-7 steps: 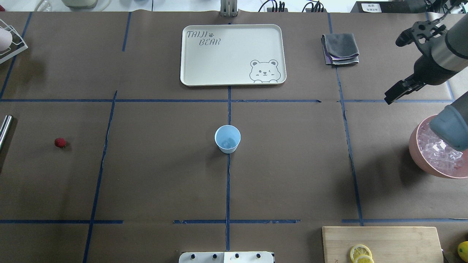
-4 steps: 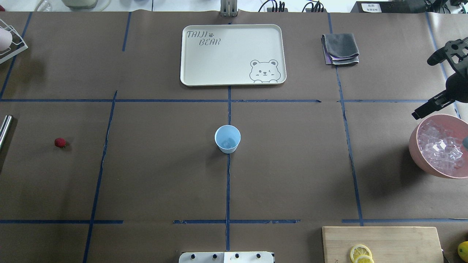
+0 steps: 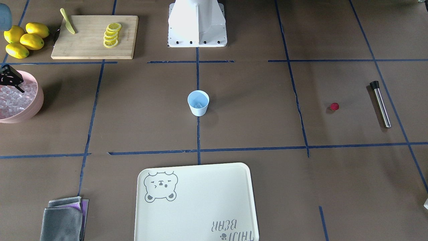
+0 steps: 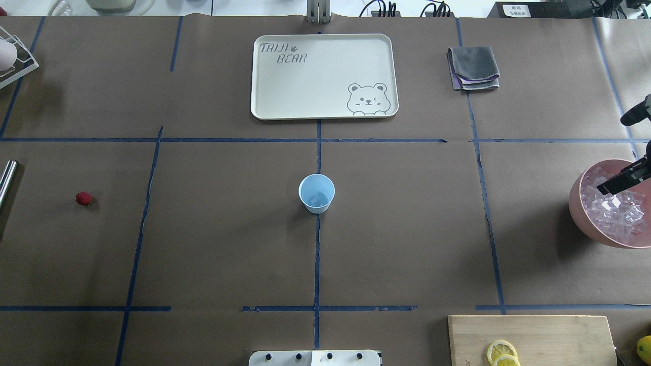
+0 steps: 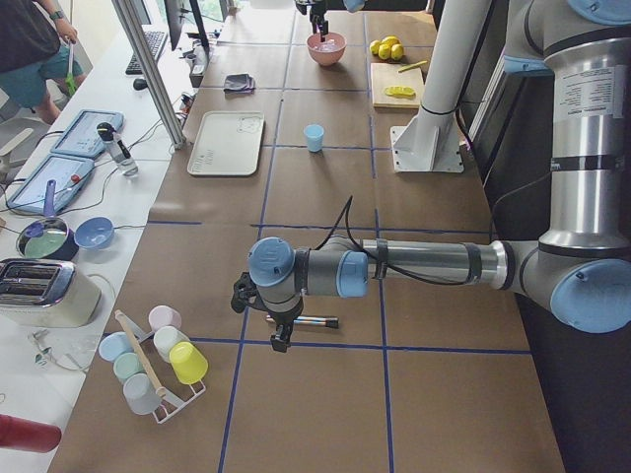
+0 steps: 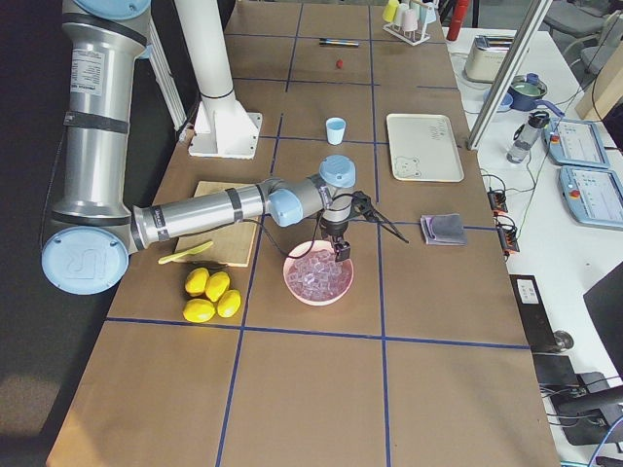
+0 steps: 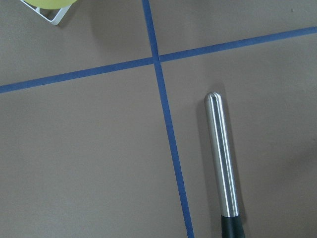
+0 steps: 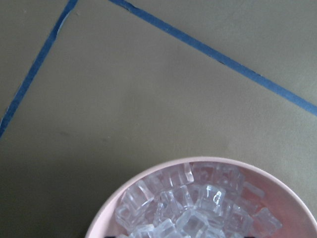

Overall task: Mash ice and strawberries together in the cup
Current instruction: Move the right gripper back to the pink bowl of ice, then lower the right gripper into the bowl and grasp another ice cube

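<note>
Our right gripper [image 4: 613, 155] hangs at the pink bowl [image 4: 577, 203] on the table's right end, its fingers spread wide apart and holding nothing; one finger [image 4: 621, 181] points down over the heap of ice [image 4: 610, 213] in that bowl, and we cannot tell whether it touches the cubes. Our left gripper [image 5: 264, 320] shows only in the left side view, low over the steel muddler [image 3: 380, 103] at the table's left end, and its fingers are wide apart. We see the cup [image 4: 316, 193] standing upright at the table's centre on the blue tape line, with a few clear pieces lying at its bottom. We find the strawberry [image 4: 83, 198] on the bare paper between the cup and the muddler, nearer the muddler and well apart from the cup.
</note>
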